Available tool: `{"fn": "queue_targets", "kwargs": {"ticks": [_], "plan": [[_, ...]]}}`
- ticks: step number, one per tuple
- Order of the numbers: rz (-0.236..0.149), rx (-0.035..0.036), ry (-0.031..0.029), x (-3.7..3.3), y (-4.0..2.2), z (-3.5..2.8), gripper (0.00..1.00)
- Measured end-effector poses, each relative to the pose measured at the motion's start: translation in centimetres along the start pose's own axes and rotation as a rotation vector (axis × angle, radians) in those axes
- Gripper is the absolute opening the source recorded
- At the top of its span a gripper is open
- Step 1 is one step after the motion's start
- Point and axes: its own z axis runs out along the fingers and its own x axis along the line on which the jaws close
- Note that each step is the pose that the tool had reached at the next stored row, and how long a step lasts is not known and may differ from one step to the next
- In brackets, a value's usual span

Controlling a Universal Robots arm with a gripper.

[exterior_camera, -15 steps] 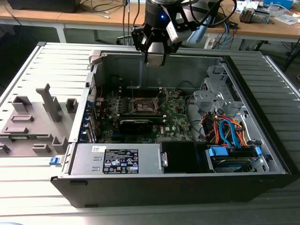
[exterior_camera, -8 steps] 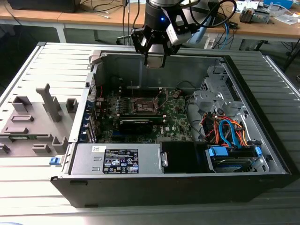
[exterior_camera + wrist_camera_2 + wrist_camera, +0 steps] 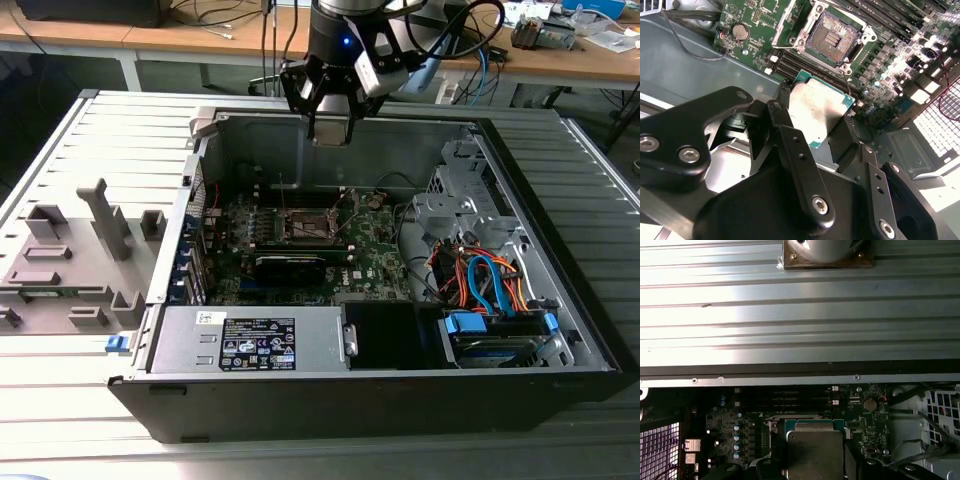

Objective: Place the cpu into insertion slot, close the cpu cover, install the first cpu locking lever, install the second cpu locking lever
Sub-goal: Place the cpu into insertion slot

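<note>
Pinched the cpu (image 3: 820,112) by two opposite edges between the black fingers (image 3: 777,120) of the gripper (image 3: 815,121), silvery face turned up toward the camera in the second wrist view. Held the chip in the air above the green motherboard (image 3: 760,30), near but apart from the insertion slot (image 3: 832,37). Showed the slot's dark centre bare inside its silvery rim. Caught the same cpu (image 3: 815,452) in the first wrist view, in front of the board and masking part of the socket area, with the ribbed metal table (image 3: 790,315) beyond. Placed the gripper (image 3: 332,135), in the exterior view, over the far wall of the open computer case (image 3: 350,165), above the insertion slot (image 3: 308,225). Left a long black card (image 3: 290,266) just beside the slot on its near side and a grey fixture (image 3: 70,260) outside the case on the exterior view's left.
</note>
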Motion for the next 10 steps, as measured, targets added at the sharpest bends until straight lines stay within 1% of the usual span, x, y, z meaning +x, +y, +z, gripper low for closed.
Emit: {"fn": "queue_targets", "kwargs": {"ticks": [2, 3, 6, 7, 8, 10], "plan": [[0.000, 0.0012, 0.0001, 0.01, -0.05, -0.01, 0.55], [0.000, 0.0055, 0.0000, 0.02, -0.06, 0.00, 0.55], [0.001, 0.0348, -0.0009, 0.02, -0.06, 0.01, 0.55], [0.001, 0.0424, -0.0011, 0.02, -0.06, 0.01, 0.55], [0.001, 0.0478, -0.0013, 0.02, -0.06, 0.02, 0.55], [0.001, 0.0484, -0.0012, 0.02, -0.09, 0.04, 0.55]]}}
